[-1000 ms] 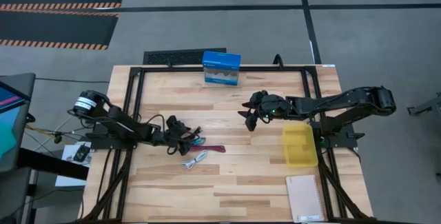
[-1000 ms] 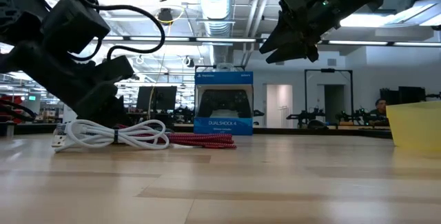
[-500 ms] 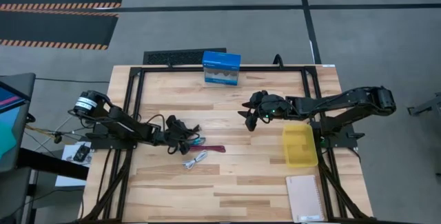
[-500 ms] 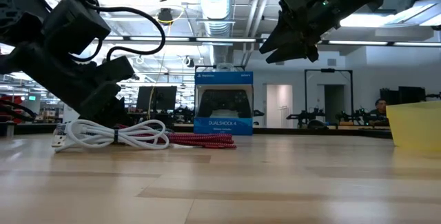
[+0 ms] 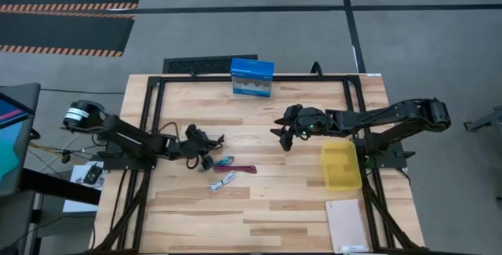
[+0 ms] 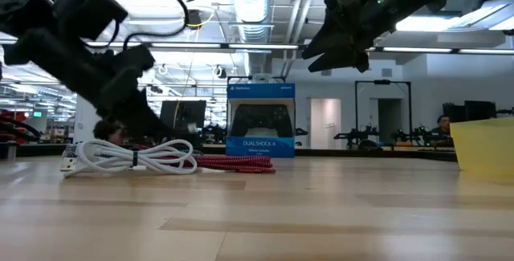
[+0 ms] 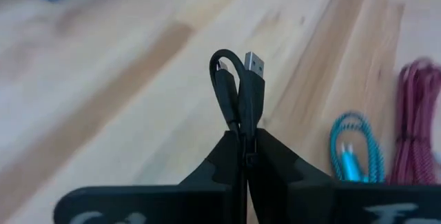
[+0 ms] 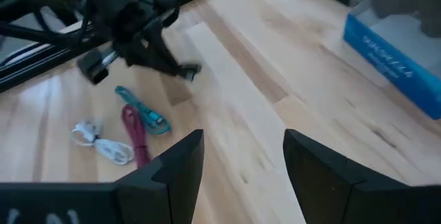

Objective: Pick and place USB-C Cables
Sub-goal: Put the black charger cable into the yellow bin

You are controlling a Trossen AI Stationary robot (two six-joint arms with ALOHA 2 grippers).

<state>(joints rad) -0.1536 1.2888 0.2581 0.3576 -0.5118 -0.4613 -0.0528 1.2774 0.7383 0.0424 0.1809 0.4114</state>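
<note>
Left gripper (image 7: 242,136), inspected through its own wrist camera, has both fingers pressed together on the folded black USB-C cable (image 7: 239,93), whose loop and metal plug stand clear above the fingertips; the pinch sits on the bundle's lower part, a hold judged adequate for carrying a light coil without it unwinding. Below and beyond the held cable the wooden table (image 7: 103,100) shows bare, so the black cable appears raised off the surface. Just past it lie the teal cable (image 7: 348,151) and, beside that, the maroon-red cable (image 7: 417,124), both flat on the boards and untouched. From above, the white cable (image 5: 223,181) lies apart from those two, toward the table's front edge, which places three bundles yet to be collected. Farther across the table, the right gripper (image 8: 241,155) hovers over the middle boards with its fingers spread apart and nothing between them; it looks to be waiting clear of the left arm's working area. Beside that arm sits the yellow bin (image 5: 341,164), judged the likely destination, well apart from the cable cluster, so the carry must cross most of the table or pass to the other arm. At the far edge stands the blue DualShock 4 box (image 5: 252,78), upright and not involved in the work
</note>
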